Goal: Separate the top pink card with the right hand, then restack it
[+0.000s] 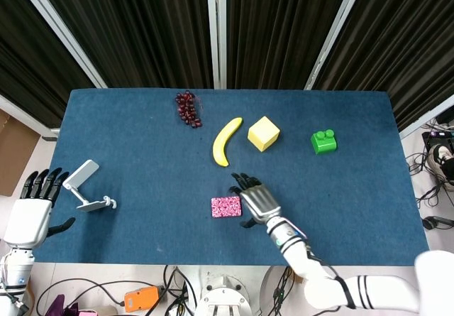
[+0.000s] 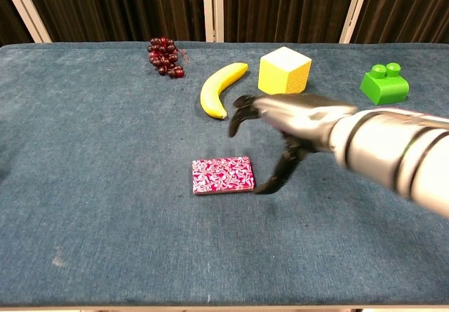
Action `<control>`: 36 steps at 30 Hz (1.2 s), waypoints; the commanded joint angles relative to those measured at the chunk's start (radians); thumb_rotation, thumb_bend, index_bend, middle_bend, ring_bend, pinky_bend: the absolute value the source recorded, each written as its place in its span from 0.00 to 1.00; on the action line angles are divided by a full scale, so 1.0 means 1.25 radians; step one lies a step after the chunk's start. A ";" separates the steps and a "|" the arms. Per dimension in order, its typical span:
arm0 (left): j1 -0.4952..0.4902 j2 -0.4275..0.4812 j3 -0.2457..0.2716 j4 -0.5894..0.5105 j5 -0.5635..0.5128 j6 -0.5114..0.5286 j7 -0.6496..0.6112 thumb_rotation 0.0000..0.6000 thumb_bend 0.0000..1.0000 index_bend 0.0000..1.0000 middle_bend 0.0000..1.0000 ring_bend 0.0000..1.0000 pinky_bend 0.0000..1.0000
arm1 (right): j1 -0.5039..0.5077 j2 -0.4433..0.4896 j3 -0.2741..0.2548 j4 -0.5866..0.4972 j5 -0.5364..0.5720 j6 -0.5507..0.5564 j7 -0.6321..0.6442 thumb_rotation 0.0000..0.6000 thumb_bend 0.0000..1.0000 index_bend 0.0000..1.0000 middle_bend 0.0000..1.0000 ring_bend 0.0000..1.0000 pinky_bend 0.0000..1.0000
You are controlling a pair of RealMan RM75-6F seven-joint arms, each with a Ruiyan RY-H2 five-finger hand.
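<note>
Right robot hand (image 1: 257, 201) hovers fingers spread; left robot hand (image 1: 32, 213) open.

Head view looks straight down over the whole table (image 1: 355, 209); chest view faces across it, lower, closer

The right hand (image 1: 257, 201) has a silver back and the left hand (image 1: 32, 213) a white one (black fingers), white forearms.

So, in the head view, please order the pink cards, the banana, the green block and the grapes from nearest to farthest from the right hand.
From the right hand:
1. Pink cards, right beside it, toward the robot's left.
2. Banana, further back on the table.
3. Green block, back and toward the robot's right.
4. Grapes, at the far edge, toward the left.
</note>
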 commanded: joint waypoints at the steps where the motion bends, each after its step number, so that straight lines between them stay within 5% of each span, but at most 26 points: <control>1: -0.002 -0.002 -0.001 0.005 -0.001 -0.004 -0.004 1.00 0.05 0.09 0.06 0.00 0.02 | 0.044 -0.046 0.009 0.023 0.065 0.024 -0.046 1.00 0.27 0.32 0.05 0.00 0.13; 11: -0.006 -0.007 -0.001 0.022 -0.002 -0.009 -0.015 1.00 0.05 0.09 0.06 0.00 0.01 | 0.100 -0.085 0.013 0.061 0.157 0.049 -0.076 1.00 0.36 0.34 0.05 0.00 0.11; 30: -0.011 -0.008 -0.002 0.030 -0.008 -0.016 -0.017 1.00 0.05 0.09 0.06 0.00 0.01 | 0.147 -0.087 0.000 0.089 0.212 0.049 -0.043 1.00 0.39 0.37 0.05 0.00 0.10; 36: -0.011 -0.009 -0.001 0.033 -0.008 -0.016 -0.019 1.00 0.05 0.09 0.06 0.00 0.01 | 0.158 -0.091 -0.001 0.096 0.219 0.054 -0.033 1.00 0.41 0.46 0.08 0.00 0.08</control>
